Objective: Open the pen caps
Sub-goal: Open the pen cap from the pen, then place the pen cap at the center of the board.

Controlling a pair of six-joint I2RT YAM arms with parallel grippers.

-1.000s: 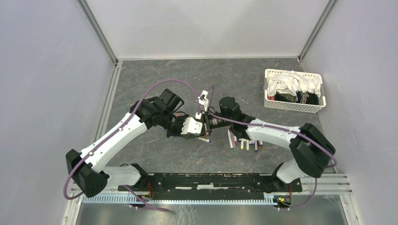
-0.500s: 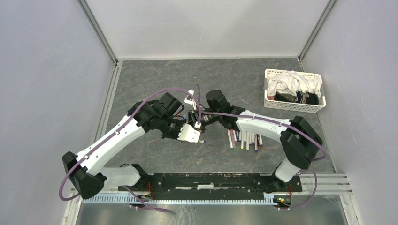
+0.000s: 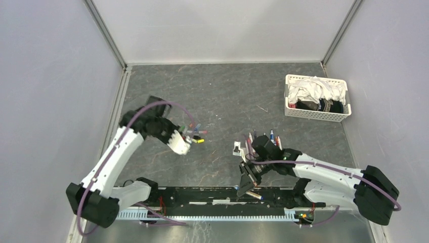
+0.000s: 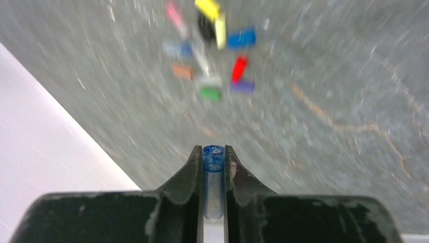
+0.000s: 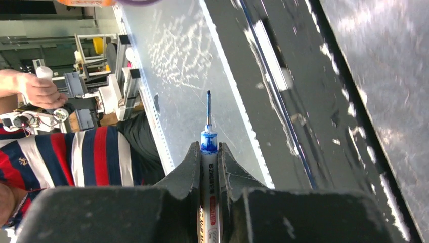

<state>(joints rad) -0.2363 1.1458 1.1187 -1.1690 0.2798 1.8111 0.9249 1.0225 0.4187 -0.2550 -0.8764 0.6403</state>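
Separation is the change here: a second ago the two hands were pressed together above the middle of the desk (image 3: 227, 91), and now they have swung well apart; the pull seems to have worked, since cap and pen have parted.

The left hand (image 4: 213, 150) is nearly closed, pinching a small blue cap (image 4: 213, 167) between its fingers with the open mouth pointing forward; ahead of it and a little below, on the desk, lies a loose pile of caps (image 4: 212, 55) in yellow, blue, red, green, purple and pink, blurred in the left wrist view; the hand has travelled from the centre toward that pile, so the likely next step is to drop the blue cap among the others.

The right hand (image 5: 208, 147) is likewise nearly closed, gripping a white pen (image 5: 208, 137) by its barrel; the bare blue tip sticks out beyond the fingers, uncapped; this hand has drawn back to the near edge, and its tip points left along the black rail (image 3: 227, 195).

Behind the right hand, partly hidden by the arm, the other pens (image 3: 271, 135) lie in a row; from above it cannot be told which of them keep their caps; the held pen probably needs setting down before another is taken.
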